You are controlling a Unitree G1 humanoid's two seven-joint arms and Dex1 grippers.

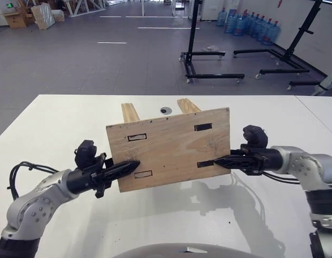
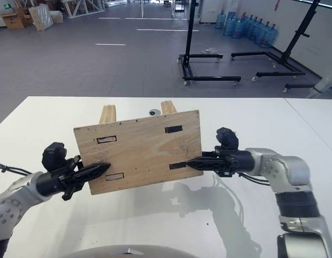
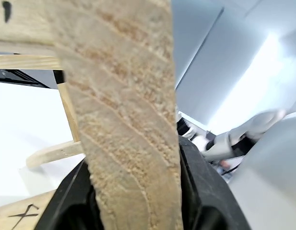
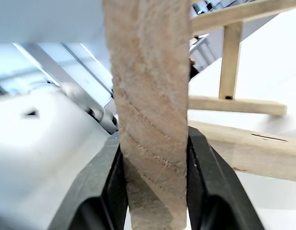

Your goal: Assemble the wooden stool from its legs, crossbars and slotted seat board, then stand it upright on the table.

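Seat board (image 1: 168, 148) screens nearly all of the frame behind it. Two leg ends (image 1: 129, 112) clear its 12 o'clock edge; their seating in the slots is concealed. One finger of my left jaws and one of my right jaws are hidden behind the board.

Small round item (image 1: 166, 110) on the bench (image 1: 58, 123), at 12 o'clock of the board: too small to identify.

Wrist views: the board's edge and my jaws are cropped by the picture's edge. Frame bars (image 4: 234, 104) run out of frame; legs or crossbars, I cannot tell. Backgrounds blurred.
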